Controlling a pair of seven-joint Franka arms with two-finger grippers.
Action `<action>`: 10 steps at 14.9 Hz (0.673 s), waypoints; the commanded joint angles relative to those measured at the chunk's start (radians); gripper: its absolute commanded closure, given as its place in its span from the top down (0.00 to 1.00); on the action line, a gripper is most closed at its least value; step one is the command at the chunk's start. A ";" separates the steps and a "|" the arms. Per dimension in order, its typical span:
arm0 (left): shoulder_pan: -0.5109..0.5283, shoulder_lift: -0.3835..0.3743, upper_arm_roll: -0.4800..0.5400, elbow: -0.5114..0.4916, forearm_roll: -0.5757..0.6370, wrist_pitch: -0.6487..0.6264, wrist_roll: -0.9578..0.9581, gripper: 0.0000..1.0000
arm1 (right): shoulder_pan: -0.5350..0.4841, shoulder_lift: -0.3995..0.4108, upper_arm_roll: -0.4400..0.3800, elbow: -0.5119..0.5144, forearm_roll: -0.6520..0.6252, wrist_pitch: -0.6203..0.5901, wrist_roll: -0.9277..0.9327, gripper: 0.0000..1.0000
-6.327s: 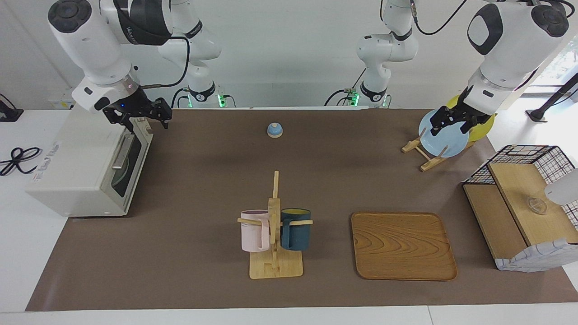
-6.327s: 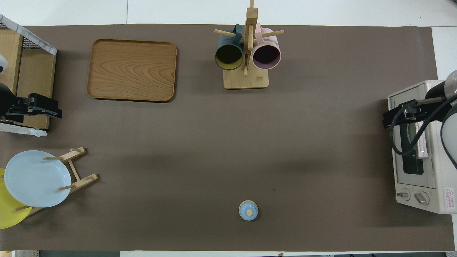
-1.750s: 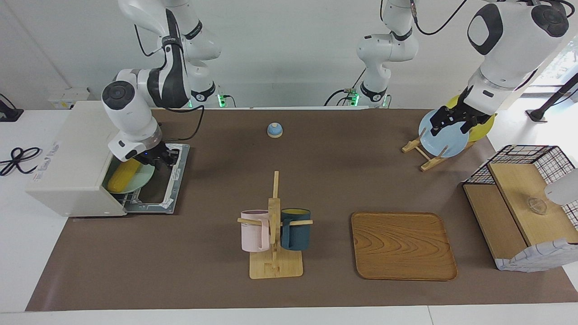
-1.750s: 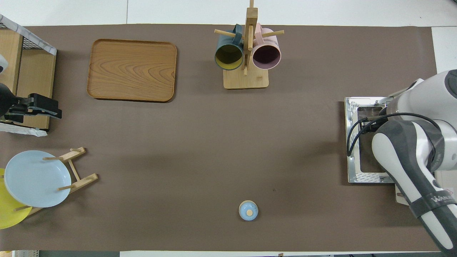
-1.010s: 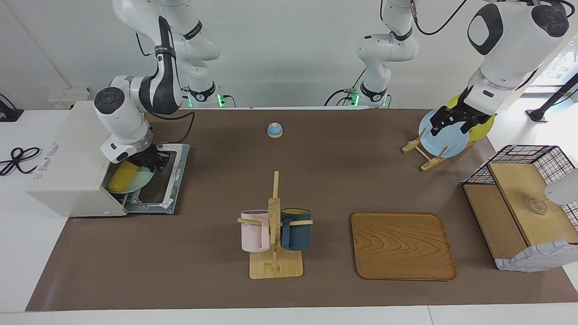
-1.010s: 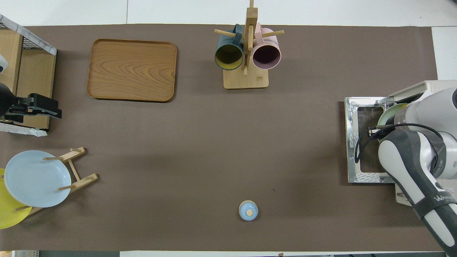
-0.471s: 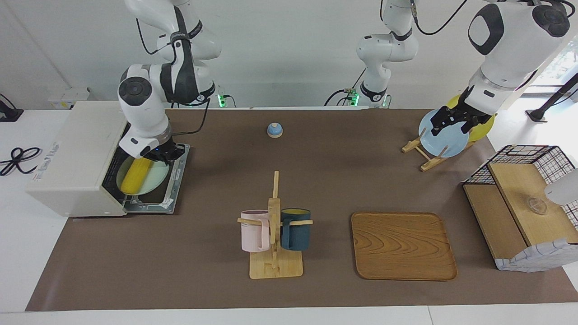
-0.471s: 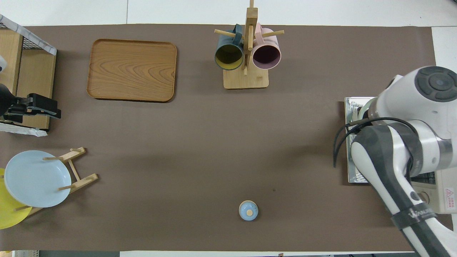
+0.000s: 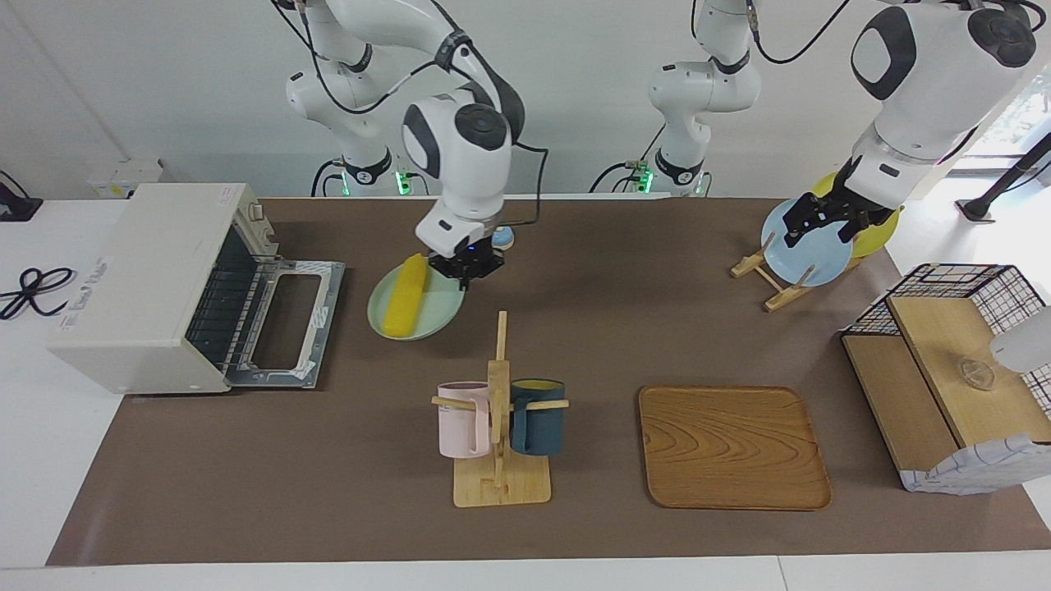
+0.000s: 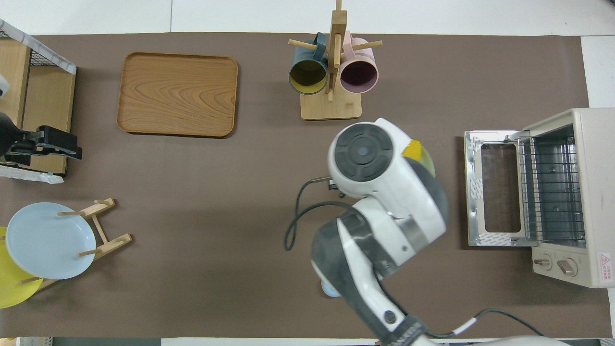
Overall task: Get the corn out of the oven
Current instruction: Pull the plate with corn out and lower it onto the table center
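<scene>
One corn [image 9: 406, 295] on one green plate [image 9: 435, 322], right pincer [image 9: 468, 275] clamped on plate rim, one open oven [image 9: 156, 287], two mugs [image 9: 538, 414].

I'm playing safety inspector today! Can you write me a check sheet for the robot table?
Surface: brown mat, nothing spilled.
Job's things: corn on green plate, out of oven; oven door open.
Clutter: mug rack, wooden tray, plate stand, basket.
Grippers: right gripper shut on green plate's rim; left gripper open, waiting by basket's edge.
Cables: black cord beside oven.
Surroundings: two more robot arms behind table.
</scene>
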 commanded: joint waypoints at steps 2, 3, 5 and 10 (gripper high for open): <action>0.004 -0.016 -0.001 -0.013 0.016 0.001 0.006 1.00 | 0.097 0.249 -0.003 0.221 0.014 0.111 0.152 0.00; 0.006 -0.016 -0.001 -0.013 0.016 0.001 0.003 1.00 | 0.108 0.252 -0.001 0.206 0.029 0.162 0.154 0.00; 0.006 -0.016 -0.001 -0.013 0.016 0.001 -0.002 1.00 | 0.109 0.251 -0.001 0.167 0.072 0.221 0.156 0.00; 0.004 -0.016 -0.001 -0.014 0.016 0.004 0.000 1.00 | 0.079 0.248 -0.001 0.139 0.107 0.304 0.124 0.38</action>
